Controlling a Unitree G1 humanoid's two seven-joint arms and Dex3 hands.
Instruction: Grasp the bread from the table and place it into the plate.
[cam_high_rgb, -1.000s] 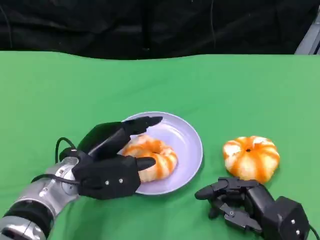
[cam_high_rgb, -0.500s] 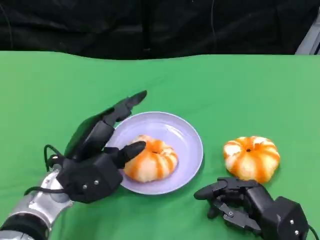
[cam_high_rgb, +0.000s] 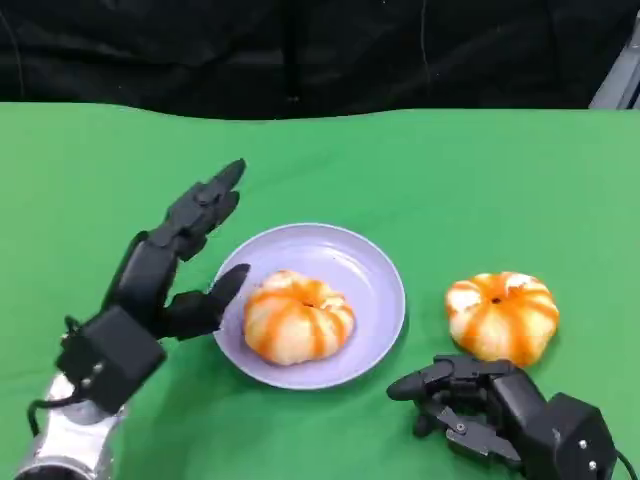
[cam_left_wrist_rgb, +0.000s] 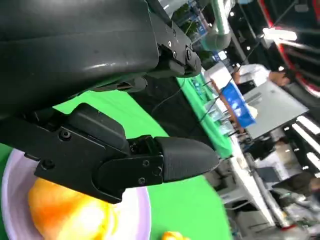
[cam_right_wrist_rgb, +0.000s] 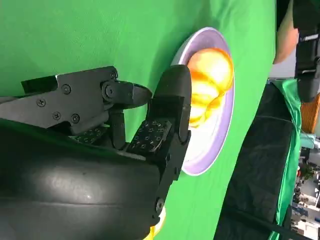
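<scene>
**Bread on plate; second loaf on cloth**

Head view: one bread (cam_high_rgb: 298, 317) lies in the lilac plate (cam_high_rgb: 375, 270). The left hand (cam_high_rgb: 165, 275) is beside the plate's left rim, fingers spread, holding nothing. A second bread (cam_high_rgb: 502, 314) sits on the green table (cam_high_rgb: 450, 170), right of the plate and apart from it. The right hand (cam_high_rgb: 490, 405) rests just before it, fingers curled in, empty.

Left wrist view: a black finger (cam_left_wrist_rgb: 180, 157) extends above the plate (cam_left_wrist_rgb: 142, 210) and bread (cam_left_wrist_rgb: 67, 212).

Right wrist view: bent fingers (cam_right_wrist_rgb: 167, 115) partly block the plate (cam_right_wrist_rgb: 220, 135) and bread (cam_right_wrist_rgb: 212, 75).
</scene>
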